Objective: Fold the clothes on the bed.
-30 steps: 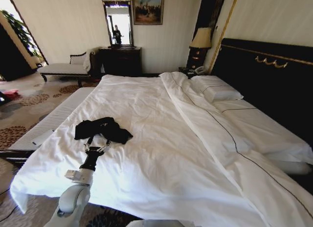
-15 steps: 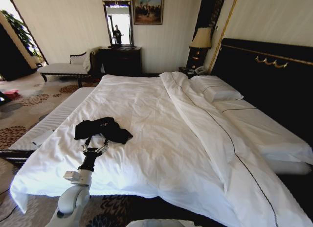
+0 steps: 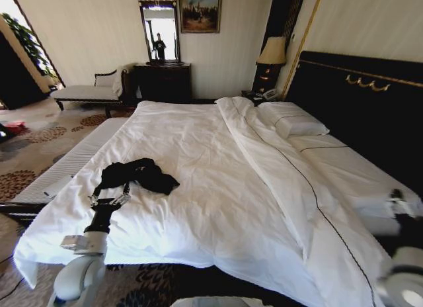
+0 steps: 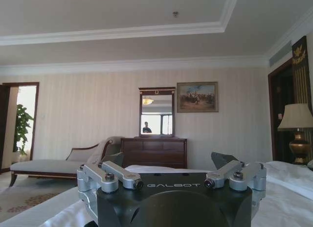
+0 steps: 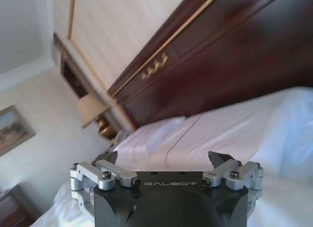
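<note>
The clothes (image 3: 140, 175), a black T-shirt, lie crumpled on the bed (image 3: 218, 155) near its left edge. My left gripper (image 3: 109, 199) hovers just on the near side of the shirt's left end, open and holding nothing. In the left wrist view the left gripper (image 4: 168, 161) has its jaws spread wide and faces across the bed (image 4: 286, 188) toward the far wall. At the bed's right side my right gripper (image 3: 396, 198) is blurred. The right wrist view shows the right gripper (image 5: 164, 158) open and empty, pointing over the white bedding (image 5: 234, 124) toward the dark headboard (image 5: 234, 56).
White pillows (image 3: 294, 122) lie against the headboard (image 3: 357, 108). A long white padded bench (image 3: 73, 161) runs beside the bed's left edge. Farther back stand a chaise bench (image 3: 86, 93), a dark dresser (image 3: 164, 82) under a mirror, and a bedside lamp (image 3: 271, 52).
My left gripper has drawn back and to the left, off the shirt's middle to its left end. The right arm has come up into view at the bed's right side.
</note>
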### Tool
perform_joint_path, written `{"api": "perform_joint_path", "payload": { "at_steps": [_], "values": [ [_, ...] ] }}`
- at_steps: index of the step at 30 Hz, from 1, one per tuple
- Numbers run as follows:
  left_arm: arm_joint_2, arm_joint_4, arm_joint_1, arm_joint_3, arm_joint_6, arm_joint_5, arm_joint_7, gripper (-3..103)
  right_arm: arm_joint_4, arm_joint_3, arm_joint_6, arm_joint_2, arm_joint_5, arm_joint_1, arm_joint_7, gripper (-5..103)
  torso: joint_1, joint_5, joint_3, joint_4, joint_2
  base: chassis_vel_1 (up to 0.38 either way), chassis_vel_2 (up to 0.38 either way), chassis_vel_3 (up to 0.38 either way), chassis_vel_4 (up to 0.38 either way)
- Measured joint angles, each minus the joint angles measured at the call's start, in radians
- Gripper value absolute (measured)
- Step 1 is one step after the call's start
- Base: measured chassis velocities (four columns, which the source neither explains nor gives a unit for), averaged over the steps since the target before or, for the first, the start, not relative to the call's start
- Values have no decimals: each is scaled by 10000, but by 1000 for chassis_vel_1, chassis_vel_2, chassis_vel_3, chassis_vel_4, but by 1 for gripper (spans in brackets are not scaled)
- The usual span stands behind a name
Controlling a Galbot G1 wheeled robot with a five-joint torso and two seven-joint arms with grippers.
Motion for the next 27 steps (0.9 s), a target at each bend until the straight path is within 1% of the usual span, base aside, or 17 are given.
{"api": "perform_joint_path", "payload": {
  "at_steps": [1,3,4,5,6,7,9,10,12,14,15,16,17,20,25,27],
  "values": [
    [0,0,0,0,0,0,0,100,0,0,0,0,0,0,0,100,0,0,0,0,0,0,0,0,0],
    [-31,-69,205,-243,35,9,-10,100,-352,-628,-22,-3,-241,345,4,100,1,1,1,4,-1,0,0,0,0],
    [-32,-69,288,-318,69,48,-16,100,-621,-937,-23,171,-306,456,160,100,1,0,1,0,-1,0,0,0,0],
    [-33,-57,307,-331,80,71,-16,100,-725,-1030,-23,259,-296,479,287,100,0,0,0,-6,-1,0,0,0,0],
    [-33,-57,307,-331,80,71,-16,100,-725,-1030,-23,259,-296,479,287,100,0,0,0,-6,-1,0,0,0,0],
    [-54,-41,350,-353,85,97,-16,100,-861,-1145,-23,355,-256,521,457,100,1,1,0,-17,0,0,0,0,0],
    [-218,-49,513,-465,86,158,-18,100,-1174,-1499,-23,519,-135,682,881,100,0,-2,0,-9,0,0,0,0,0],
    [-218,-49,513,-465,86,158,-18,100,-1174,-1499,-23,519,-135,682,881,100,0,-2,0,-9,0,0,0,0,0],
    [-373,-130,645,-578,86,210,-28,100,-1438,-1868,-58,693,-86,822,1391,100,0,0,0,-1,0,0,0,0,0],
    [-506,-212,691,-638,104,243,-42,100,-1707,-2186,-150,907,-16,953,2129,100,0,0,0,-4,-1,0,0,0,0],
    [-543,-220,694,-646,108,257,-44,100,-1817,-2268,-159,973,-32,982,2340,100,0,0,0,-5,-1,0,0,0,0],
    [-543,-220,694,-646,108,257,-44,100,-1817,-2268,-159,973,-32,982,2340,100,0,0,0,-5,-1,0,0,0,0],
    [-592,-224,699,-648,110,289,-46,100,-1971,-2338,-160,1045,-125,1015,2542,100,0,1,0,-5,-1,0,0,0,0],
    [-759,-226,716,-591,111,416,-48,100,-2727,-2400,-103,1178,-835,1103,3090,100,0,0,-1,-4,0,0,0,0,0],
    [-833,-218,699,-474,110,532,-48,100,-3411,-2347,44,1195,-1026,1102,3158,100,0,-1,-1,-5,0,0,0,0,0],
    [-837,-219,682,-419,110,575,-48,100,-3703,-2360,262,1222,-896,1126,2933,100,0,0,-1,-7,0,0,0,0,0]
  ]
}}
